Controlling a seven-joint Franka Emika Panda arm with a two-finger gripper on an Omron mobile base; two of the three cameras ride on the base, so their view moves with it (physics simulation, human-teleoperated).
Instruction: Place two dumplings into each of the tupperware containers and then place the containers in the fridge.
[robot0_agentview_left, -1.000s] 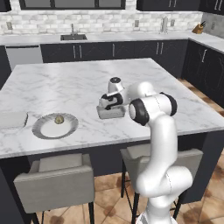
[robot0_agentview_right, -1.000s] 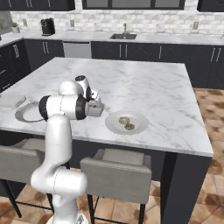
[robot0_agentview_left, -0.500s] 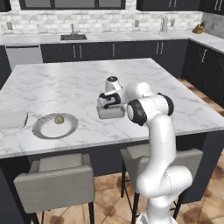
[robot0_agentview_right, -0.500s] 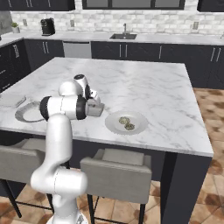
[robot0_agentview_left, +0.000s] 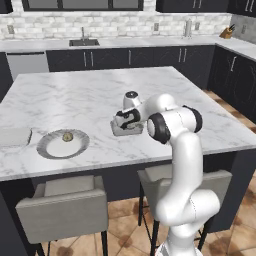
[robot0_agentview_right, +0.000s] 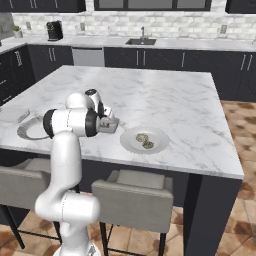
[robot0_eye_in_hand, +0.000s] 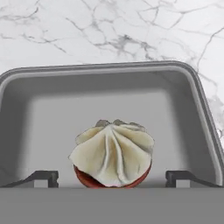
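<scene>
The gripper (robot0_eye_in_hand: 112, 177) hangs low over a tupperware container (robot0_eye_in_hand: 30, 113) on the marble surface (robot0_agentview_left: 75, 95), jaws spread wide and holding nothing, a pleated dumpling (robot0_eye_in_hand: 112, 153) lying in the container between the fingertips (robot0_eye_in_hand: 43, 176), while other dumplings sit on plates (robot0_agentview_right: 131, 143) to either side.

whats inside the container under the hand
One dumpling sits on the floor of the container, between the open fingertips. The strip of floor nearest the camera is cut off, so anything there cannot be seen.
</scene>
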